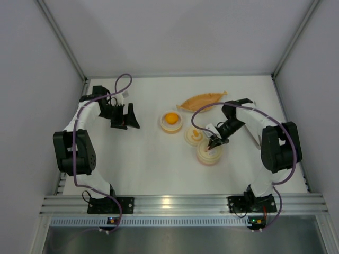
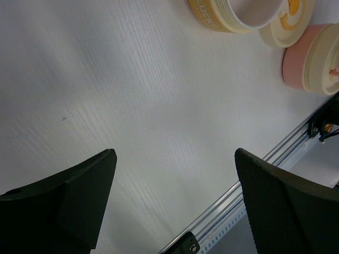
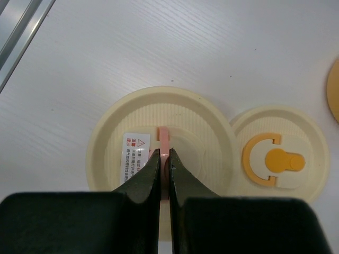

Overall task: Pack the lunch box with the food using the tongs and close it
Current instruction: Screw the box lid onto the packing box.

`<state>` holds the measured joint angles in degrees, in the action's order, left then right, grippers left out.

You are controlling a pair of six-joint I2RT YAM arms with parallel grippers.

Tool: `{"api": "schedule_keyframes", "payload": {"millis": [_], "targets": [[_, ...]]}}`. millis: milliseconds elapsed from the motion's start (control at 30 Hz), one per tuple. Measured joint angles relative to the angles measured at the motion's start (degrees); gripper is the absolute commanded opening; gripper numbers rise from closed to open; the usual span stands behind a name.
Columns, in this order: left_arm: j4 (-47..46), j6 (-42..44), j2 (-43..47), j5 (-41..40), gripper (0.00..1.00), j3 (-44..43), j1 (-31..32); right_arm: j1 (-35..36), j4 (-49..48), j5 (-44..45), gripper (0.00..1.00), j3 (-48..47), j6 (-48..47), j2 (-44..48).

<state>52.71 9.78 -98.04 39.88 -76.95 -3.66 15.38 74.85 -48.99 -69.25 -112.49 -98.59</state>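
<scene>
The lunch box bowl (image 1: 171,130) holds a yellow-orange lump (image 1: 170,118).

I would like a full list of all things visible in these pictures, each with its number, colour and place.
yellow bowl: one, yellow-orange wall, mid table, open
food lump: one, yellow-orange, inside the bowl
leaf-shaped dish: one, orange, behind the bowl, farther from the arms
small lid: one, cream with orange knob, between the bowl and the pink container
pink container: one, pink, nearest the right arm
large lid: one, cream, on the pink container
pink tab: one, pink, at the large lid's centre
table: one, white
rail: one, silver, near edge
left gripper: one, black, open, left side, holding nothing
right gripper: one, black, shut on the pink tab
</scene>
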Motion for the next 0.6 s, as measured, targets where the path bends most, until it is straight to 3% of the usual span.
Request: {"api": "schedule_keyframes", "payload": {"millis": [367,600], "targets": [[0.0,0.1,0.0,0.2,0.98,0.0,0.0,0.0,0.0,-0.8,0.0,-2.6,0.0,-1.5],[0.0,0.5,0.0,0.2,0.98,0.0,0.0,0.0,0.0,-0.4,0.0,1.3,0.0,-0.4]]}}
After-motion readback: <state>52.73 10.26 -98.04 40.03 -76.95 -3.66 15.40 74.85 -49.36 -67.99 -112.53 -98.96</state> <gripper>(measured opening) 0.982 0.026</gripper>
